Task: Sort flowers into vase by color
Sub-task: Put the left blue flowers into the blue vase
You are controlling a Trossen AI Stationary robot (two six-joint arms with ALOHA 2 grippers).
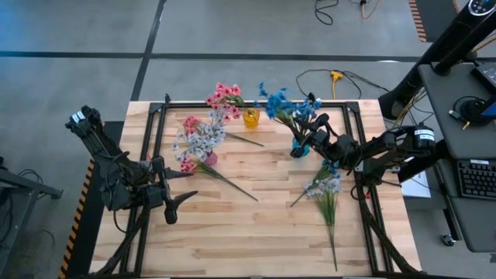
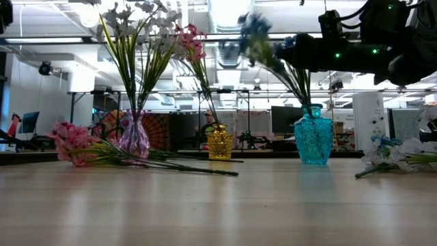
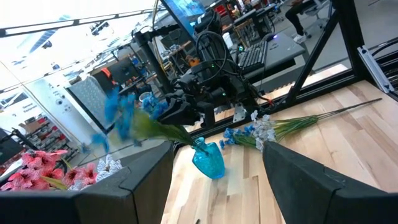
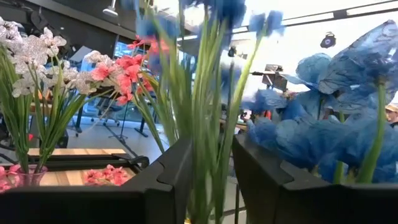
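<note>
A blue glass vase (image 1: 299, 151) (image 2: 313, 140) stands on the table's right half with blue flowers (image 1: 280, 105) (image 4: 311, 130) standing in it. My right gripper (image 4: 212, 186) is closing just above the vase, with the green stems (image 4: 208, 124) rising through the gap between its fingers. White flowers (image 1: 200, 139) stand in a pinkish glass vase (image 2: 134, 137), and pink flowers (image 1: 225, 94) in a yellow vase (image 2: 219, 142). A pink sprig (image 2: 72, 143) lies flat beside the pinkish vase. My left gripper (image 1: 184, 198) (image 3: 214, 186) waits open over the table's left part. My right gripper has the blue flowers' stems (image 4: 205, 155) between its two fingers, which come in from the table's right side and lie across the stems. The stems run close along one finger's inner edge (image 4: 183, 168). Whether the fingers touch them I cannot tell.
A bunch of pale white and blue sprigs (image 1: 325, 186) (image 2: 403, 154) lies flat on the table's right side, near the right arm. A black metal frame (image 1: 256, 103) runs along the table's edges. The near half of the wooden top (image 1: 248, 240) is mostly bare.
</note>
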